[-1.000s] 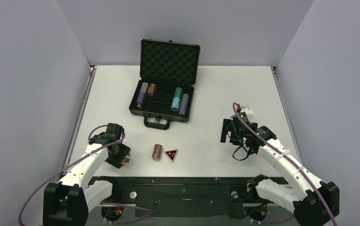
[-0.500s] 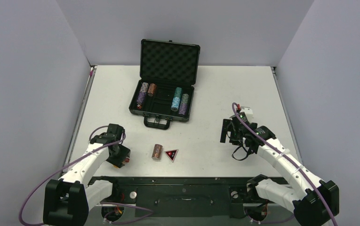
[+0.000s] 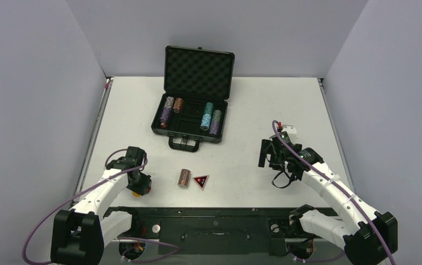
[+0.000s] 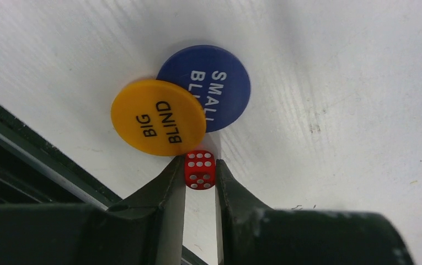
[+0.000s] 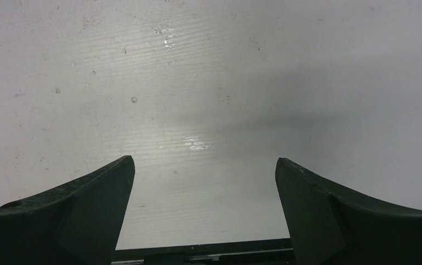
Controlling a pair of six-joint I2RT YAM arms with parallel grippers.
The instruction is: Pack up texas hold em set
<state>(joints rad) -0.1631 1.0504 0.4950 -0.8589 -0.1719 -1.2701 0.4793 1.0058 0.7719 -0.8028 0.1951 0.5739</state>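
Note:
My left gripper is shut on a small red die, pinched between the fingertips at the near-left of the table. Just beyond it lie a yellow "BIG BLIND" disc overlapping a blue "SMALL BLIND" disc. The open black briefcase stands at the back with purple, brown and teal chip stacks in it. A brown chip stack lies on its side beside the black-red triangle. My right gripper is open and empty over bare table.
The black rail at the table's near edge runs close behind the left fingers. Grey walls enclose the table on three sides. The briefcase handle points toward the arms.
The left gripper has shifted slightly downward. The red die that showed beside it in the top view is now hidden, and a bit of the yellow disc shows.

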